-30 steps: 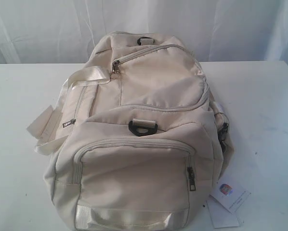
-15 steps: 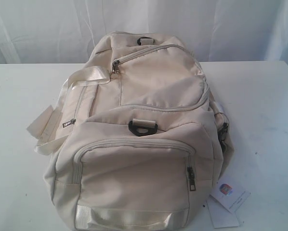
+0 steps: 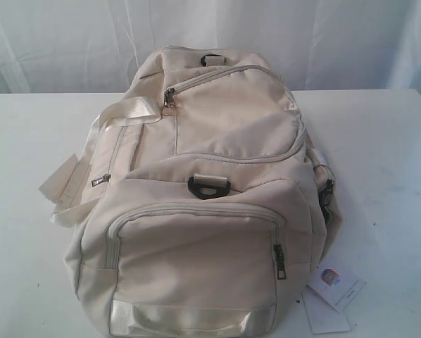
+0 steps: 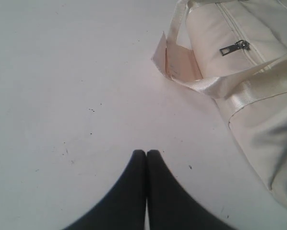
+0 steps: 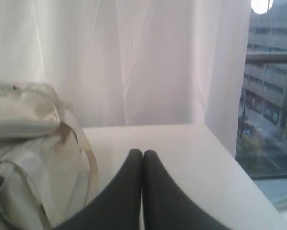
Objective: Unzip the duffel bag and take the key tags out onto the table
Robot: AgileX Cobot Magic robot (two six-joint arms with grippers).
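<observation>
The cream duffel bag lies zipped shut in the middle of the white table, its grey zipper pulls closed. The key tags are hidden. Neither gripper shows in the exterior view. In the left wrist view my left gripper is shut with nothing in it, over bare table, apart from the bag's side and its satin strap. In the right wrist view my right gripper is shut and empty above the table, beside the bag's end.
A white paper hang tag lies on the table at the bag's near right corner. A strap loop spills onto the table at the left. White curtains hang behind; a window lies past the table's edge in the right wrist view.
</observation>
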